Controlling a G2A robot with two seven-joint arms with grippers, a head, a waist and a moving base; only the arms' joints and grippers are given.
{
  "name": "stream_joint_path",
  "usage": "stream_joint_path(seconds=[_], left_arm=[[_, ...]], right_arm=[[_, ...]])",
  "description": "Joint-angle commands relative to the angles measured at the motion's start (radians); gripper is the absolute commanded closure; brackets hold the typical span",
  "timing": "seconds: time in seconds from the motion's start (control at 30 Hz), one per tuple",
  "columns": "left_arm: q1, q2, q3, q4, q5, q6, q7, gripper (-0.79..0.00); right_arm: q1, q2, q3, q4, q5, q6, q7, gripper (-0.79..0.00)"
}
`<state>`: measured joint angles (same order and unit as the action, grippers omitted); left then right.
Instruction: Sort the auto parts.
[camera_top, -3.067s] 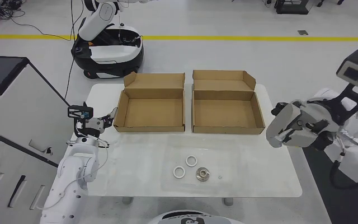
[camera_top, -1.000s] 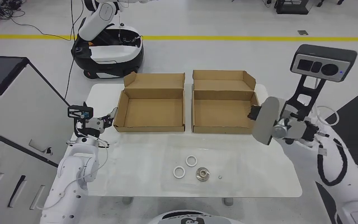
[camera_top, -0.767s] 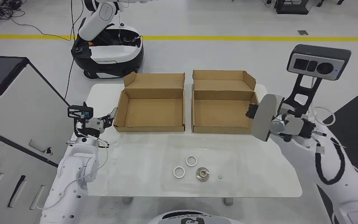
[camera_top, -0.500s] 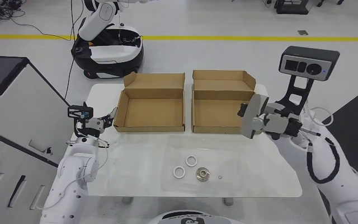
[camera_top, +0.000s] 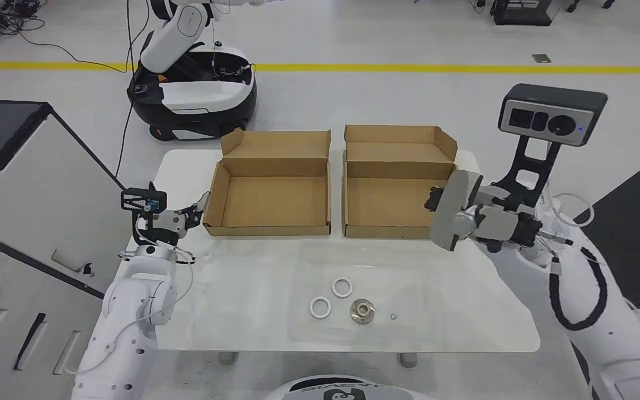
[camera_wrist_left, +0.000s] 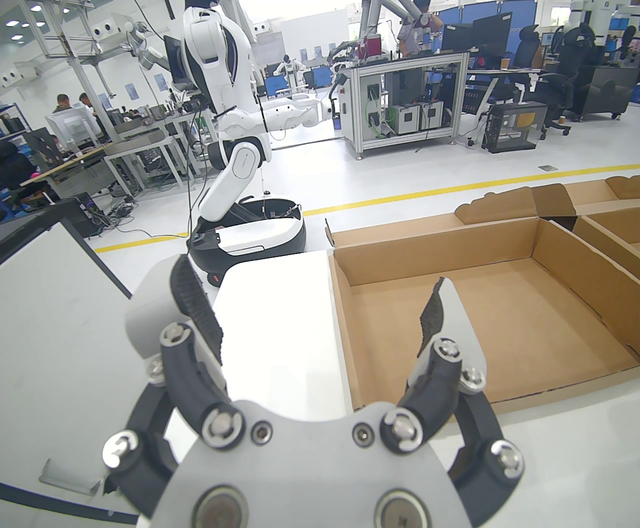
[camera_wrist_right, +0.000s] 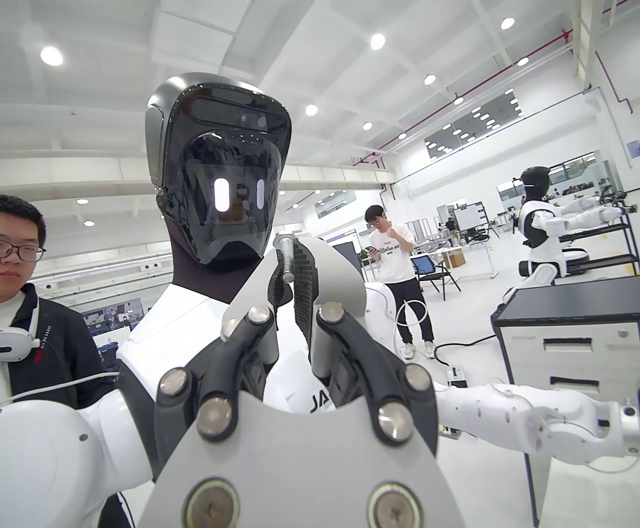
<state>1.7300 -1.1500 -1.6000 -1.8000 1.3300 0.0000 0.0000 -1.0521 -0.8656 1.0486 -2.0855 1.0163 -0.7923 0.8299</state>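
Right claw (camera_wrist_right: 292, 270): pinched narrow on a threaded bolt (camera_wrist_right: 286, 257), over the right cardboard box (camera_top: 405, 232). Left claw (camera_wrist_left: 314, 292): spread wide, holding nothing.

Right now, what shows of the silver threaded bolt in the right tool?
The silver threaded metal bolt is a thin rod with fine threads and a blunt end. It is clamped lengthwise between the ribbed black pads of the right tool, with much of its threaded shank showing. From above, the tool holds it over the right side of the right-hand open brown cardboard box.
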Motion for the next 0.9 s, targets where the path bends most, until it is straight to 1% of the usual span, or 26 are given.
stream_joint_path(seconds=[0.0, 0.23, 0.27, 0.37, 0.47, 0.53, 0.63, 0.67, 0.7, 0.77, 0.83, 0.87], left_arm=[[0.0, 0.0, 0.0, 0.0, 0.0, 0.0, 0.0, -0.785], [0.0, 0.0, 0.0, 0.0, 0.0, 0.0, 0.0, -0.785], [0.0, 0.0, 0.0, 0.0, 0.0, 0.0, 0.0, -0.785], [0.0, 0.0, 0.0, 0.0, 0.0, 0.0, 0.0, -0.785], [0.0, 0.0, 0.0, 0.0, 0.0, 0.0, 0.0, -0.785], [0.0, 0.0, 0.0, 0.0, 0.0, 0.0, 0.0, -0.785], [0.0, 0.0, 0.0, 0.0, 0.0, 0.0, 0.0, -0.785], [0.0, 0.0, 0.0, 0.0, 0.0, 0.0, 0.0, -0.785], [0.0, 0.0, 0.0, 0.0, 0.0, 0.0, 0.0, -0.785], [0.0, 0.0, 0.0, 0.0, 0.0, 0.0, 0.0, -0.785], [0.0, 0.0, 0.0, 0.0, 0.0, 0.0, 0.0, -0.785], [0.0, 0.0, 0.0, 0.0, 0.0, 0.0, 0.0, -0.785]], right_arm=[[0.0, 0.0, 0.0, 0.0, 0.0, 0.0, 0.0, 0.0], [0.0, 0.0, 0.0, 0.0, 0.0, 0.0, 0.0, 0.0], [-0.005, 0.001, 0.002, 0.003, -0.019, 0.024, -0.008, 0.0], [-0.022, 0.005, 0.044, 0.018, -0.122, 0.136, -0.058, 0.0], [0.005, 0.018, 0.122, 0.041, -0.23, 0.326, -0.061, 0.0], [0.02, 0.028, 0.181, 0.068, -0.296, 0.431, -0.032, 0.0], [0.04, 0.045, 0.257, 0.121, -0.395, 0.597, 0.043, 0.0], [0.046, 0.05, 0.279, 0.134, -0.422, 0.636, 0.072, 0.0], [0.05, 0.055, 0.297, 0.152, -0.45, 0.669, 0.102, 0.0], [0.062, 0.067, 0.324, 0.183, -0.553, 0.739, 0.175, 0.0], [0.082, 0.076, 0.336, 0.199, -0.644, 0.777, 0.247, 0.0], [0.091, 0.078, 0.338, 0.214, -0.659, 0.793, 0.27, 0.0]])
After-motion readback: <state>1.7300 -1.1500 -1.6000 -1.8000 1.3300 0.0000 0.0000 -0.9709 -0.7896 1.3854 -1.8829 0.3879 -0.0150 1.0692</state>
